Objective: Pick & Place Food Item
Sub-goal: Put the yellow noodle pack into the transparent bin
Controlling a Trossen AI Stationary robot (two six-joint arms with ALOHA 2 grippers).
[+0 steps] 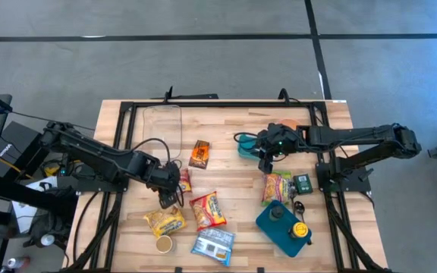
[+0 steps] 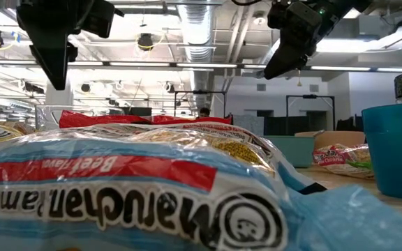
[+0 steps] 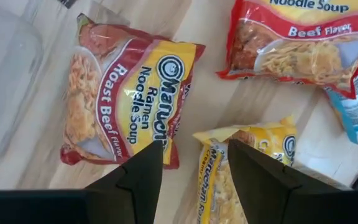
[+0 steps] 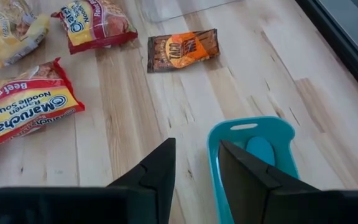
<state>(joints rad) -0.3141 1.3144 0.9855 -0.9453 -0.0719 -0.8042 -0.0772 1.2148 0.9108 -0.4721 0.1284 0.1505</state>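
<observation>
Several food packs lie flat on the wooden table. My left gripper [image 3: 194, 155] is open and empty. It hangs above the table between a red roast beef ramen pack [image 3: 129, 99] and a yellow ramen pack [image 3: 241, 168]; it also shows in the high view [image 1: 170, 196]. My right gripper [image 4: 196, 155] is open and empty above the rim of a teal tray [image 4: 225, 134], which holds a blue object [image 4: 261, 149]. In the high view the right gripper [image 1: 266, 161] is just right of the table's middle. An orange snack packet [image 1: 199, 154] lies between the arms.
A red beef ramen pack [image 1: 207, 210], a blue ramen pack [image 1: 213, 244] and a small cup [image 1: 164, 243] lie near the front edge. A clear container [image 1: 163, 125] stands far left. A green-red pack [image 1: 275, 188] and a blue tub [image 1: 283, 224] are front right.
</observation>
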